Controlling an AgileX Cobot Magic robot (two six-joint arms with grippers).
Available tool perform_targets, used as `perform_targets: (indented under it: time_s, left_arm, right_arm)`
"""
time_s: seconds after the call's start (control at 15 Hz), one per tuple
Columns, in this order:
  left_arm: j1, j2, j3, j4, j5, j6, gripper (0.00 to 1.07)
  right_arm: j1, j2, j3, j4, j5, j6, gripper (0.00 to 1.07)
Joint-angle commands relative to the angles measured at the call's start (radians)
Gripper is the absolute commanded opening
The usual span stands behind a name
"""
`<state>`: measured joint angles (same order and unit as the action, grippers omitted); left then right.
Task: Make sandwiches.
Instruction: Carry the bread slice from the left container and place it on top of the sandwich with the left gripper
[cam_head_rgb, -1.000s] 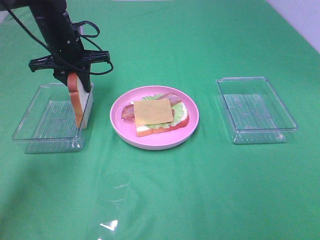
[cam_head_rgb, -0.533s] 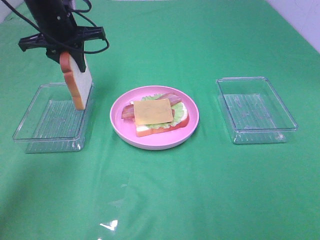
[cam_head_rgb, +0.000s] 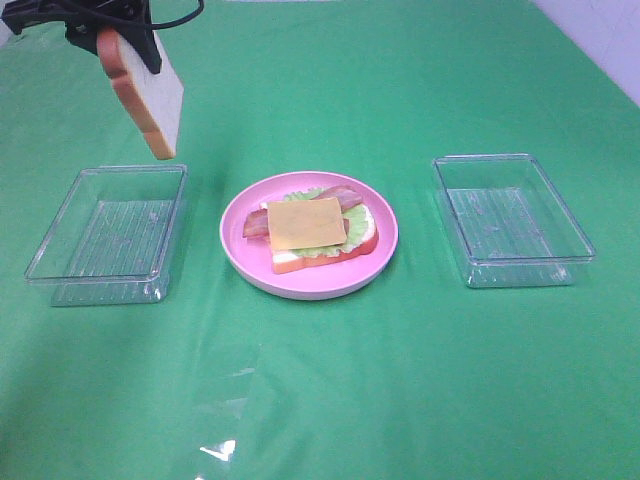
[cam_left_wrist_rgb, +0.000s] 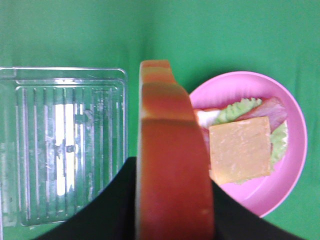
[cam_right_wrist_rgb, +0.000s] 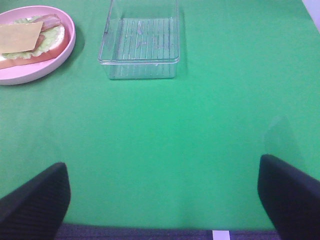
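Observation:
My left gripper hangs high above the left clear tray, shut on a bread slice with white faces and an orange-brown crust. The slice hangs edge-down and tilted. In the left wrist view its crust fills the middle between black fingers. On the pink plate lies the open sandwich: bottom bread, lettuce, bacon, and a cheese square on top. My right gripper stands open over bare cloth, holding nothing, and does not show in the exterior high view.
A second clear tray sits right of the plate, with nothing in it; it also shows as the ribbed tray in the right wrist view. Green cloth covers the whole table.
The left gripper has lifted the bread slice up out of the left tray. The slice now hangs well above the tray. The right arm has not moved.

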<state>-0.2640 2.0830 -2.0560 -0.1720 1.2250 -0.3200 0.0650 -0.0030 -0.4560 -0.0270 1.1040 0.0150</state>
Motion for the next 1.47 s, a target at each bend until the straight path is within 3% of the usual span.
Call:
perform_targets:
  time_s: [0.07,0.33,0.8,0.87,1.2,1.47]
  left_arm:
    - [-0.014,-0.006,0.003,-0.068,0.071,0.025,0.22]
    - [-0.07,0.019,0.003,-0.115,0.001,0.028,0.16]
    - [-0.2,0.156,0.003,-0.422,-0.166,0.109,0.16]
    - [-0.208,0.211,0.003,-0.451,-0.164,0.096,0.16]
    - [-0.208,0.261,0.003,-0.437,-0.217,0.089,0.16]
    - [-0.204,0.262,0.003,-0.318,-0.251,0.028,0.16]
  right_arm:
    - [-0.005,-0.025,0.004,0.001,-0.006,-0.009,0.97]
    - [-0.005,-0.025,0.004,0.001,-0.006,-0.009,0.97]
    - [-0.005,-0.025,0.004,0.001,-0.006,-0.009,0.97]
    - [-0.005,-0.025,0.004,0.001,-0.006,-0.009,0.97]
    - [-0.005,-0.025,0.004,0.001,-0.006,-0.009,0.97]
    - [-0.005,-0.025,0.004,0.001,-0.006,-0.009,0.97]
